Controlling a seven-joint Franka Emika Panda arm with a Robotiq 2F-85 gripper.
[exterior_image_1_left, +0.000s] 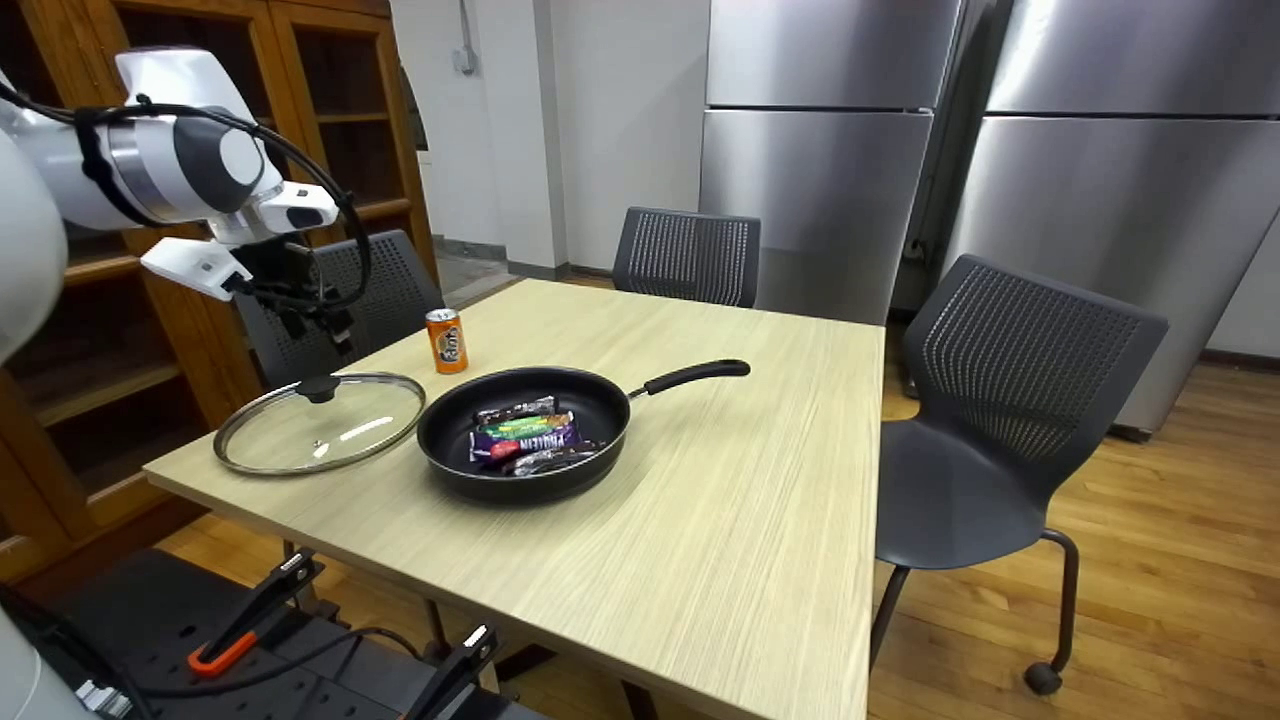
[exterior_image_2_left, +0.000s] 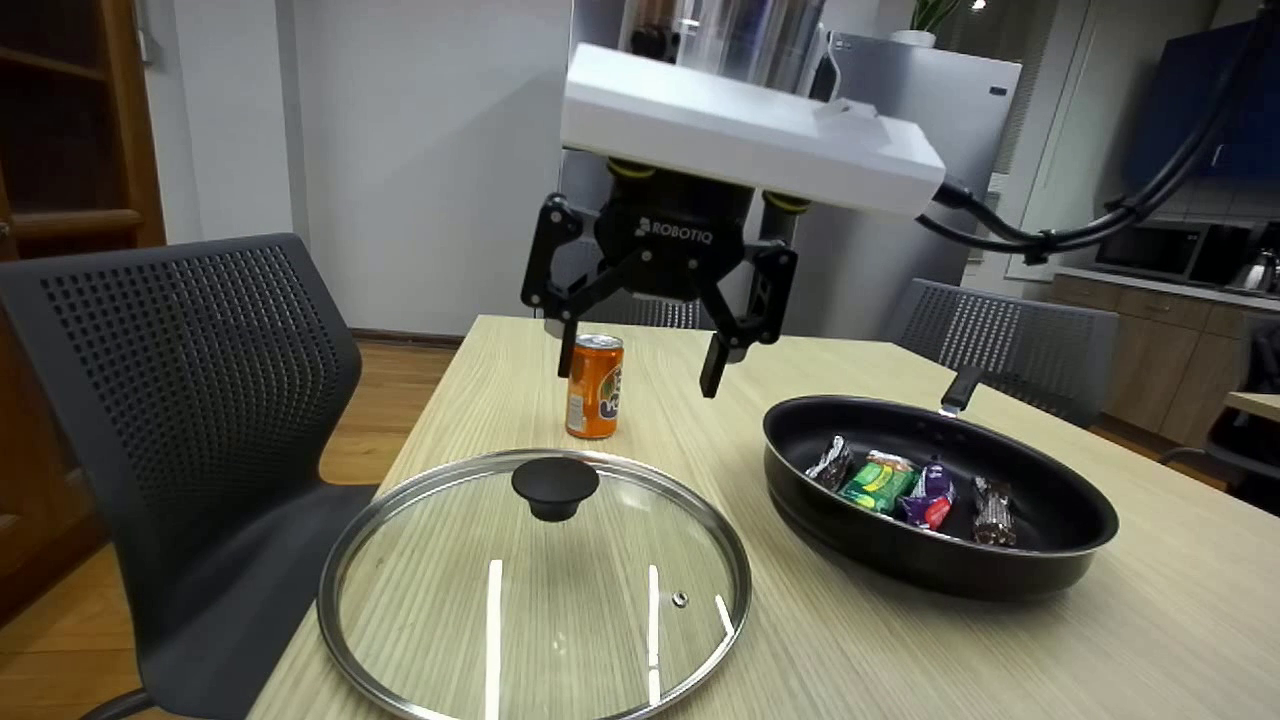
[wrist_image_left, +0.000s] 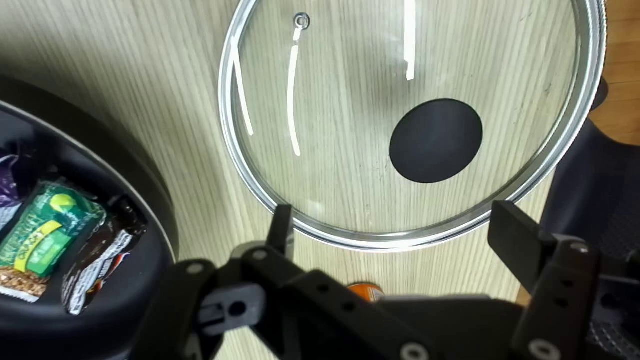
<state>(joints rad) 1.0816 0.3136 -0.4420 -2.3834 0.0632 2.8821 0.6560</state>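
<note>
Hanging above the table (exterior_image_1_left: 760, 500), the gripper (exterior_image_2_left: 637, 385) stands released, nothing in its grip; ROBOTIQ in pale letters on its black body. Nearest below, the glass lid (exterior_image_2_left: 560, 620), flat on the wood, its metal rim right up by the table's edge. In the wrist view that rim passes under the fingertips (wrist_image_left: 517, 235); an exterior view shows them well apart. Lid clear, round, with a smooth black knob (exterior_image_2_left: 555, 485). Just past it, an orange can (exterior_image_2_left: 597, 400), upright, metal, Fanta on its side. A narrow strip of pale grained wood separates lid from black pan (exterior_image_2_left: 900, 555). Pan round, low-walled, its long handle (exterior_image_1_left: 700, 374) pointing away from the lid; tabletop runs wide beyond. In the pan, crinkly-wrapped: green bar (wrist_image_left: 50, 232), two dark bars (wrist_image_left: 98, 260), purple bar (exterior_image_1_left: 545, 440) marked PROTEIN. Farther out: chairs (exterior_image_1_left: 685, 255) with perforated backs, then brushed-steel fridges (exterior_image_1_left: 815, 220).
</note>
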